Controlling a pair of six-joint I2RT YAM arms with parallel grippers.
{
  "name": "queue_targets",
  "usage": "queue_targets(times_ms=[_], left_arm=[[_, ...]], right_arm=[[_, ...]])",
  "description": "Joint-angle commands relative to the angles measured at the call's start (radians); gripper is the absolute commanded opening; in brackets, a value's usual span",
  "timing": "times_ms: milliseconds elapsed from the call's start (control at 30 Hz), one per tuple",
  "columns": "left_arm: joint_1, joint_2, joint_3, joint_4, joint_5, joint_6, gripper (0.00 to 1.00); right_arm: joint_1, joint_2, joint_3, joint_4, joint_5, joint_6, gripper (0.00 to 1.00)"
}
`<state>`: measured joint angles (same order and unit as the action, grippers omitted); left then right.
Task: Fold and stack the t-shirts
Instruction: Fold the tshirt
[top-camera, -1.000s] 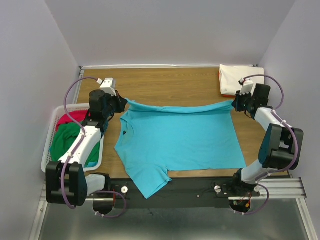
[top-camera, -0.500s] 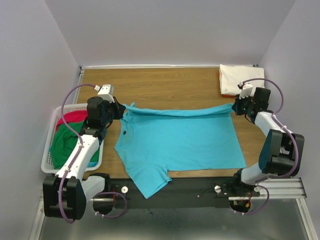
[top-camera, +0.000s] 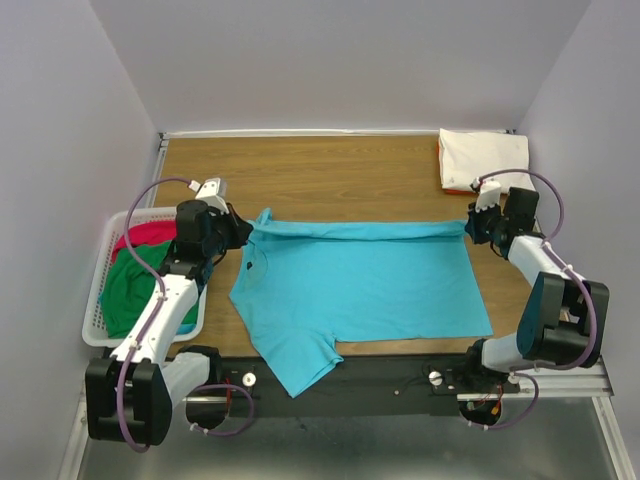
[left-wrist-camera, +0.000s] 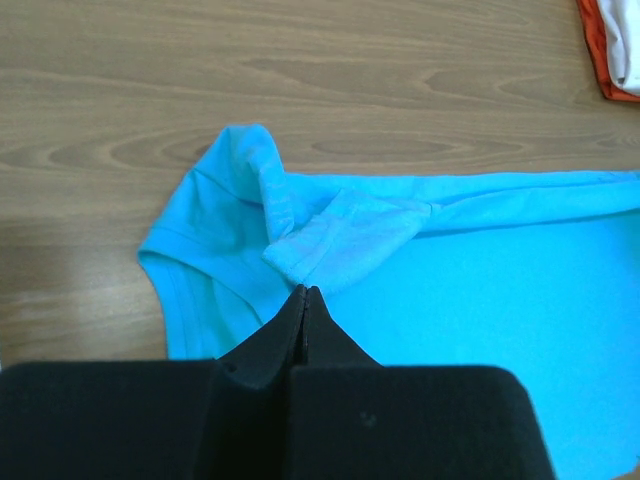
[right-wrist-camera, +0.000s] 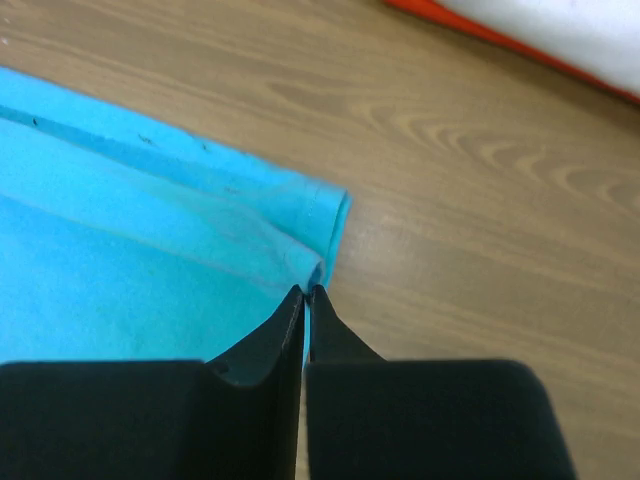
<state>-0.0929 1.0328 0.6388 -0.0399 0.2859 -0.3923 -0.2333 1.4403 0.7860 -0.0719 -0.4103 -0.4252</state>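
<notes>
A turquoise t-shirt (top-camera: 360, 285) lies spread on the wooden table, its far edge folded toward me in a narrow strip. My left gripper (top-camera: 243, 227) is shut on the far left sleeve corner of the turquoise shirt (left-wrist-camera: 330, 245). My right gripper (top-camera: 472, 222) is shut on the far right hem corner of the shirt (right-wrist-camera: 300, 250). A folded cream-white t-shirt (top-camera: 483, 157) lies on an orange one (top-camera: 441, 170) at the far right corner. Red (top-camera: 142, 238) and green (top-camera: 135, 285) t-shirts lie in the basket.
A white lattice basket (top-camera: 110, 240) stands on the table's left edge. Grey walls close in on three sides. The shirt's near sleeve (top-camera: 300, 365) hangs over the black front rail (top-camera: 400, 375). The stack's orange edge shows in the left wrist view (left-wrist-camera: 600, 55) and right wrist view (right-wrist-camera: 480, 30).
Both grippers have moved toward me and lower, carrying the shirt's far edge with them. The lifted edge now lies folded over the shirt's body.
</notes>
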Motion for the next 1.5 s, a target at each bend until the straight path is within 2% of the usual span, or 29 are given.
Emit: queue_targets(times_ms=[0, 33, 67, 133, 233, 300, 367, 433, 600, 667, 733, 867, 1167, 1467], left_arm=[[0.005, -0.016, -0.016, -0.087, 0.082, -0.060, 0.06], [0.005, -0.017, -0.016, -0.104, 0.122, -0.078, 0.22], [0.007, -0.029, -0.018, -0.135, 0.139, -0.086, 0.27], [0.007, -0.065, -0.022, -0.159, 0.168, -0.091, 0.34], [0.007, -0.167, -0.011, -0.196, 0.139, -0.083, 0.55], [0.007, -0.206, -0.001, -0.210, 0.115, -0.060, 0.60], [0.005, -0.215, 0.013, -0.198, 0.095, -0.030, 0.63], [0.005, -0.160, 0.025, -0.186, 0.091, -0.014, 0.63], [0.005, 0.047, 0.093, -0.123, 0.121, 0.039, 0.57], [0.005, 0.153, 0.136, -0.118, 0.127, 0.059, 0.50], [0.005, 0.243, 0.163, -0.120, 0.110, 0.078, 0.50], [0.005, 0.355, 0.235, -0.121, 0.004, 0.090, 0.52], [-0.001, 0.559, 0.390, -0.109, -0.014, 0.072, 0.53], [-0.033, 0.762, 0.559, -0.179, -0.037, 0.072, 0.53]], right_arm=[[-0.009, -0.061, -0.047, -0.040, 0.138, -0.060, 0.31], [-0.011, -0.075, -0.060, -0.049, 0.157, -0.070, 0.39], [-0.012, -0.108, -0.068, -0.054, 0.180, -0.076, 0.50], [-0.015, -0.139, -0.077, -0.060, 0.186, -0.083, 0.51], [-0.017, -0.170, -0.062, -0.098, 0.148, -0.087, 0.52], [-0.017, -0.153, -0.039, -0.144, 0.075, -0.102, 0.52], [-0.017, -0.074, 0.030, -0.251, -0.072, -0.133, 0.52], [-0.017, 0.035, 0.123, -0.375, -0.209, -0.165, 0.52], [-0.017, 0.158, 0.231, -0.457, -0.323, -0.153, 0.51], [-0.015, 0.183, 0.257, -0.456, -0.331, -0.136, 0.50], [-0.015, 0.199, 0.274, -0.457, -0.317, -0.126, 0.49], [-0.015, 0.230, 0.297, -0.457, -0.297, -0.112, 0.49], [-0.015, 0.265, 0.311, -0.454, -0.277, -0.092, 0.49], [-0.015, 0.278, 0.320, -0.450, -0.278, -0.076, 0.49]])
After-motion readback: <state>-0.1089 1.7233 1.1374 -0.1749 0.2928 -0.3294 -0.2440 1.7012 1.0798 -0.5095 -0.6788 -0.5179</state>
